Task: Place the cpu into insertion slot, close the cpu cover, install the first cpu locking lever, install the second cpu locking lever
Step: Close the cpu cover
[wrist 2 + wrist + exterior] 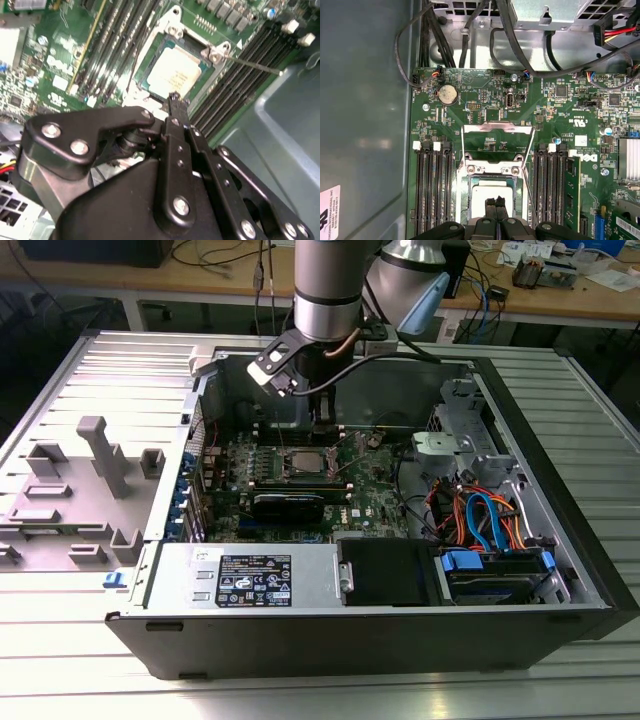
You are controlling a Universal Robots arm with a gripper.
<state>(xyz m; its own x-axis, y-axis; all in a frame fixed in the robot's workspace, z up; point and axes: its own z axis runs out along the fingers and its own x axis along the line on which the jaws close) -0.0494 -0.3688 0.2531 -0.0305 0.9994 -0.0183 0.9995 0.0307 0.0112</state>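
The cpu [492,196] [172,75] lies flat in the insertion slot [470,200] [150,57], its silver top showing in both wrist views. The cpu cover [497,128] is swung open, its metal frame tilted back from the slot, with green board showing through its window. A thin wire locking lever [529,150] [252,64] stands free beside the slot; another lever [463,150] runs along the cover's other side. My gripper [495,202] [175,98] [322,430] hangs just above the cpu's edge, its fingers shut with nothing between them.
The open computer case [560,440] surrounds the motherboard [560,115]. Black memory slots [432,185] [552,185] flank the socket on both sides. Cables [470,30] cross above the board. A drive bay with orange and blue wires [480,520] lies at the exterior view's right.
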